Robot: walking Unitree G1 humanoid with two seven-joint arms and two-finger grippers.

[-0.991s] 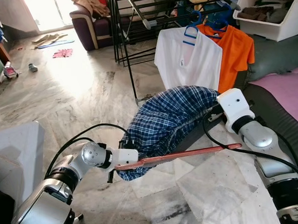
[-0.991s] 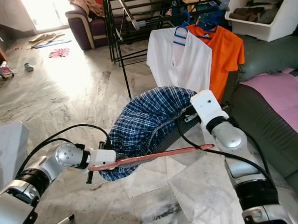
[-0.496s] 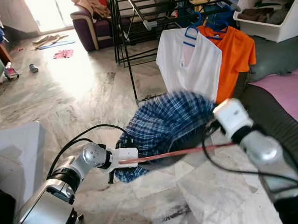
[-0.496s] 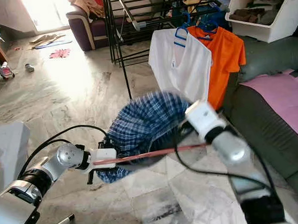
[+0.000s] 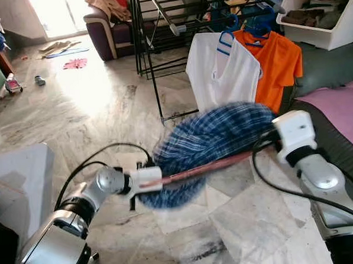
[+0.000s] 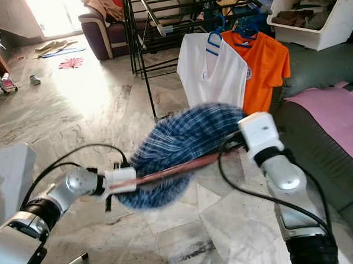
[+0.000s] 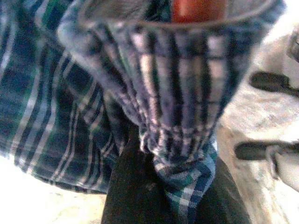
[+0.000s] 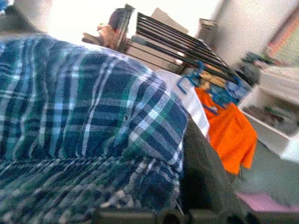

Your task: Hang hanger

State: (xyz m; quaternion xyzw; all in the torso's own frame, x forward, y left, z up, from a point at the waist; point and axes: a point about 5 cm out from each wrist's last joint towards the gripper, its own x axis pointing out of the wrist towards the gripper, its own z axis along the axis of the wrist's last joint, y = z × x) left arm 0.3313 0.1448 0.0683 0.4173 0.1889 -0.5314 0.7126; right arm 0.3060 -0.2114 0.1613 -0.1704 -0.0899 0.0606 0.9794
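A reddish hanger (image 5: 208, 167) runs across in front of me with blue plaid shorts (image 5: 218, 133) bunched over it, both blurred. My left gripper (image 5: 158, 179) is shut on the waistband at the hanger's low left end. My right gripper (image 5: 266, 144) is at the raised right end, beside the plaid cloth. The left wrist view looks down at the plaid shorts (image 7: 177, 93) with the hanger (image 7: 198, 9) at the top. Plaid cloth (image 8: 79, 102) also drapes across the right wrist view.
A black drying rack (image 5: 159, 26) stands ahead with a white shirt (image 5: 221, 76) and an orange shirt (image 5: 276, 59) on blue hangers. A dark sofa with a pink cover (image 5: 341, 105) is at the right, a white bin (image 5: 321, 18) behind it, a grey box (image 5: 19, 181) at the left.
The hanger's right end has risen, so it now slopes up to the right. My right arm moved up and right with it, and the plaid shorts bunched higher.
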